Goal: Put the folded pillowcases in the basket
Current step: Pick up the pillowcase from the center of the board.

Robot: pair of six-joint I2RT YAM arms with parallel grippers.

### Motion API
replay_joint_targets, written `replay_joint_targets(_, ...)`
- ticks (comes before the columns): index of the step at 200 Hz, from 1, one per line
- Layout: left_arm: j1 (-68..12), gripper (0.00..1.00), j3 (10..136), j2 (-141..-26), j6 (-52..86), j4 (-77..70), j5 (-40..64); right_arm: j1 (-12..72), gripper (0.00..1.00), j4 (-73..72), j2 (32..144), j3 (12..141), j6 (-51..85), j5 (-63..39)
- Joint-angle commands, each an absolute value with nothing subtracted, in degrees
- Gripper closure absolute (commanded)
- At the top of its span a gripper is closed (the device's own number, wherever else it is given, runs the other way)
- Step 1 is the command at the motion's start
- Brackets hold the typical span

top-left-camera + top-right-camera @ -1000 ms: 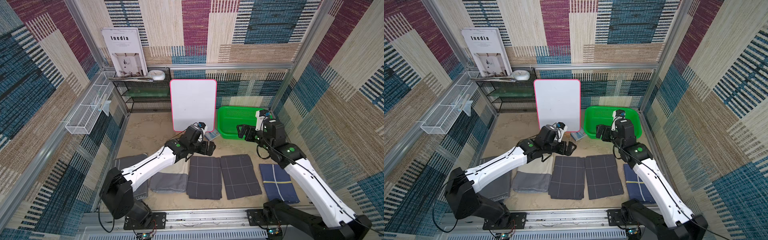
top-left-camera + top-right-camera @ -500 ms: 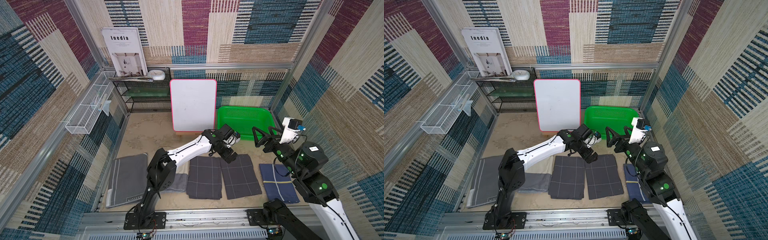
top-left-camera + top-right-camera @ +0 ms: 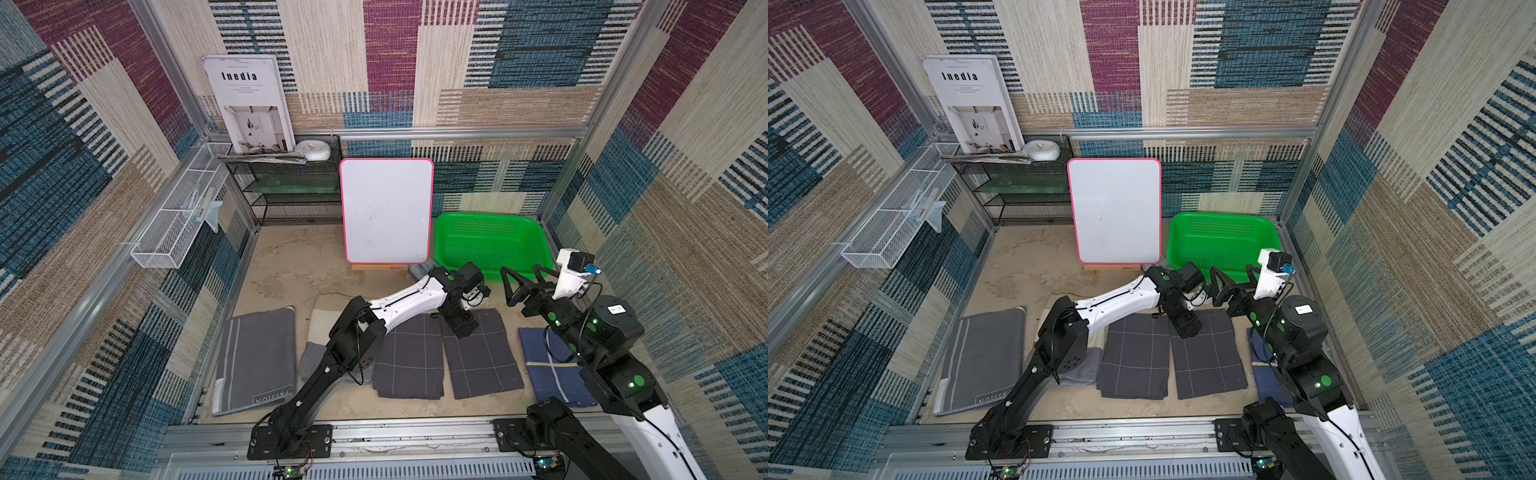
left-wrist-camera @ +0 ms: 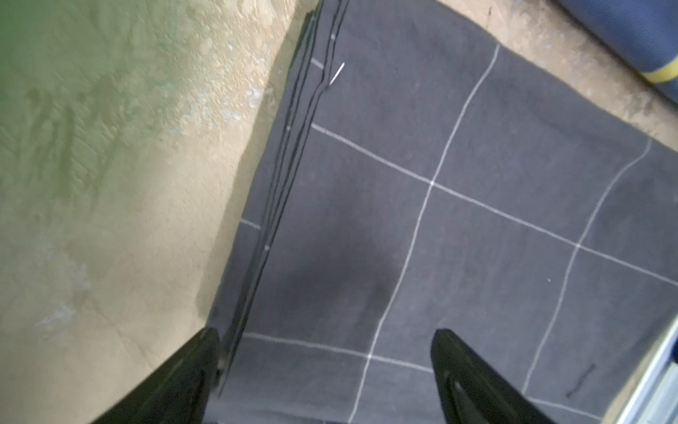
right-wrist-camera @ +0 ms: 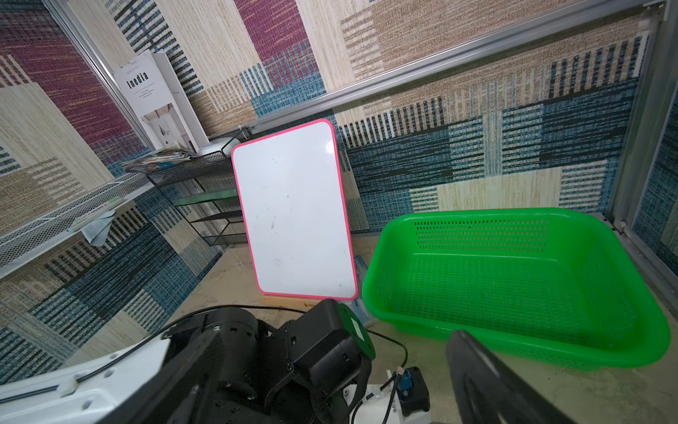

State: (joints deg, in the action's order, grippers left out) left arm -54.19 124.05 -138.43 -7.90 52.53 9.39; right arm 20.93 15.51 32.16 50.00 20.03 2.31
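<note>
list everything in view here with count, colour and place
basket: 1, bright green, back right, empty
whiteboard: 1, white with pink rim, propped upright left of the basket
checked pillowcases: 2, dark grey with white grid, folded, side by side front centre
navy cloth: 1, navy with yellow stripe, folded, front right
towel: 1, grey, front left
pale cloth: 1, beige and grey, partly under the left arm
wire tray: 1, white, left wall
mesh rack: 1, black, back left
Inedia book: 1, white, leaning atop the rack
clock: 1, white, on the rack
left tool: 1, black, open over the pillowcase nearer the navy cloth
right tool: 1, black, open, raised before the basket
</note>
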Motion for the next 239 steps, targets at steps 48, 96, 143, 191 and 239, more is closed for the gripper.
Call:
replay_joint_targets(48,-54.2,0.25,130.2,-144.9,-9.8,56.1,9.4,20.9,0.00,14.3,31.8,49.2,18.7,3.0)
replay_joint_targets(96,-54.5,0.66,131.9,-146.9,-9.5,57.0,15.4,20.9,0.00,16.0,32.8,48.7,20.8,8.8)
replay_joint_targets(143,-54.8,1.00,133.7,-144.6,-6.4,57.0,12.5,21.0,0.00,20.7,36.4,50.0,24.1,18.6)
replay_joint_targets(191,-55.1,1.00,135.4,-138.2,0.5,56.9,6.6,20.9,0.00,23.8,40.4,49.2,28.2,22.7)
replay_joint_targets(239,-53.1,1.00,126.8,-131.7,8.9,55.2,1.6,20.9,0.00,25.3,45.4,48.4,30.6,20.6)
